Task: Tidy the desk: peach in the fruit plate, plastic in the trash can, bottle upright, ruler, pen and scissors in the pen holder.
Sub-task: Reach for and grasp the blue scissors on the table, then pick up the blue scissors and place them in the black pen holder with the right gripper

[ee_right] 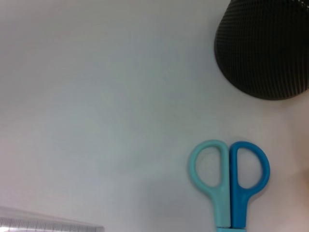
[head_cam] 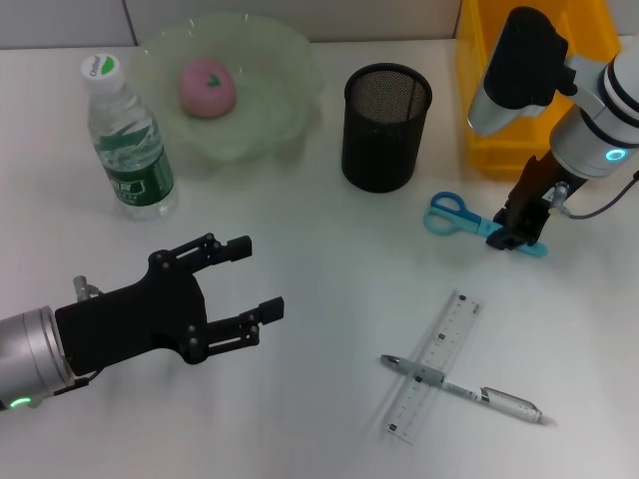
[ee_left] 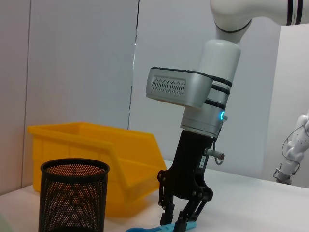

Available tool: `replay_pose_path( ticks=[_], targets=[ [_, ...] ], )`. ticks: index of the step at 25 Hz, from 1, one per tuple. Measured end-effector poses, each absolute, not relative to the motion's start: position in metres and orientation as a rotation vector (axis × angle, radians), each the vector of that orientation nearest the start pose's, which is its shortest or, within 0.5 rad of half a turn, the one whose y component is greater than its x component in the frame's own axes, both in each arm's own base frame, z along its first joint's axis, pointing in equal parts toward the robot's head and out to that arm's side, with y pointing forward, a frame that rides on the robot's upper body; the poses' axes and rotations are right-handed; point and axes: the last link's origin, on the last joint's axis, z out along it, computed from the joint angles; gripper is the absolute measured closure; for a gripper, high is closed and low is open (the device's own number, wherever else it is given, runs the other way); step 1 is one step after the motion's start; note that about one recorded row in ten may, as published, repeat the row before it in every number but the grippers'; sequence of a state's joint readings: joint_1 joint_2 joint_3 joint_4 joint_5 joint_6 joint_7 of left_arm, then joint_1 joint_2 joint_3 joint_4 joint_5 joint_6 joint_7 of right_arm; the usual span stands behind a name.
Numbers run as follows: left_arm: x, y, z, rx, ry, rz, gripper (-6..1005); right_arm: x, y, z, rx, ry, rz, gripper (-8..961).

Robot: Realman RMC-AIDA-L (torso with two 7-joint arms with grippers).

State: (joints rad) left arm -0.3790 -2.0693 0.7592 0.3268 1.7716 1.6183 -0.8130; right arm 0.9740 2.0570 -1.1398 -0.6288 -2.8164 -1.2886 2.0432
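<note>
The right gripper (head_cam: 519, 232), jaws closing around the scissors (head_cam: 461, 216), is at the scissors step; next it must lift them to the pen holder (head_cam: 386, 127), while the left gripper (head_cam: 248, 282) hovers spread apart.

White desk (head_cam: 300, 269) with bottle (head_cam: 128, 140), fruit plate (head_cam: 275, 100), pen holder (head_cam: 385, 127), scissors (head_cam: 451, 214), ruler (head_cam: 435, 365), pen (head_cam: 469, 391), yellow bin (head_cam: 489, 100).

left arm (head_cam: 30, 349): silver cylinder, small green light near its end
left tool (head_cam: 225, 289): matte black, linked two-finger frame
right arm (head_cam: 589, 110): white shell, black bands, blue ring light, thin black cable
right tool (head_cam: 519, 225): black, slim fingers
</note>
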Motion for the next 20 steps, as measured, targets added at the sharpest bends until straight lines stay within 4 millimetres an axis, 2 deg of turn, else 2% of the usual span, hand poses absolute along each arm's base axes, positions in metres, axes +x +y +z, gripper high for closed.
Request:
replay_pose_path(
  ticks=[10,20],
  targets=[
    [-0.2947,0.2562,-0.0393,-2.624,-0.366,-0.932,201,0.2137,0.4139,-0.0299,-2.736,0.492,-0.815,716],
    [-0.2947,0.2562,-0.0393,-2.624,-0.366,-0.933,201,0.2043,0.4148,-0.024,-2.748,0.465,-0.749,748]
  ],
)
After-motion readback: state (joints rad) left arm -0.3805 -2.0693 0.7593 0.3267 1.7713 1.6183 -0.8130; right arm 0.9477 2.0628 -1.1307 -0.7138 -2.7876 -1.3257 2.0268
